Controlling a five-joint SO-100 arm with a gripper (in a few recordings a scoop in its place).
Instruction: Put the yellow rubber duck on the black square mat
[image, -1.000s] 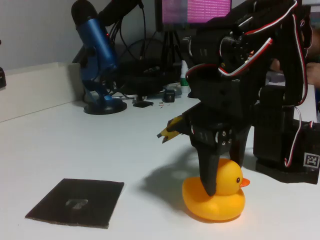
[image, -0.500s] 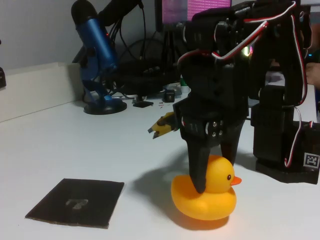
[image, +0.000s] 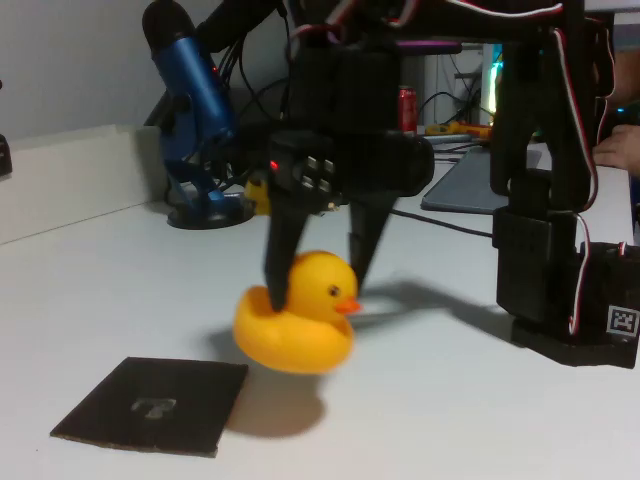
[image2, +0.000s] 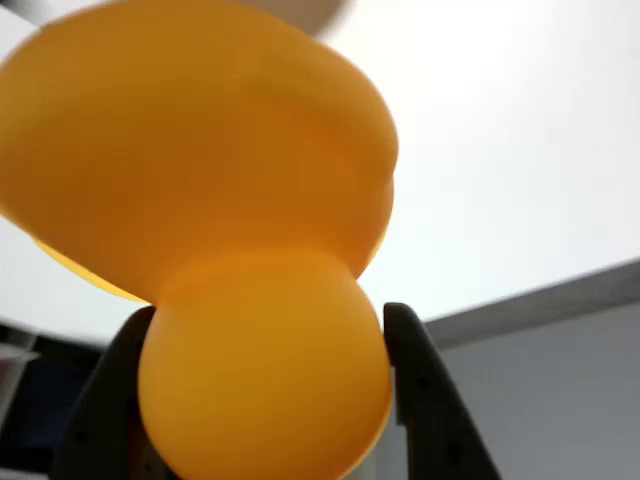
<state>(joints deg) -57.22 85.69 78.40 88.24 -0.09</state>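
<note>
1. glossy yellow rubber duck with a round head and an orange beak now hangs clear of the white table; a second ago it sat on the tabletop further right in the fixed view, with the fingers down around its head.
2. black two-finger gripper is clamped on the duck's head, one finger on each side; the wrist view shows the same squeeze, the dark fingers pressed against the yellow head.
3. duck and arm have swung left in the fixed view, toward the thin matte black square mat with its faint pale mark.
4. the duck hangs just right of the mat's far right corner, above and apart from it; its shadow falls on the table beside that corner.
5. i judge the lift done and the carry about half done: a little more travel left, then a lowering onto the mat.
6. the duck tilts slightly in the hold, so it might land askew.
</note>
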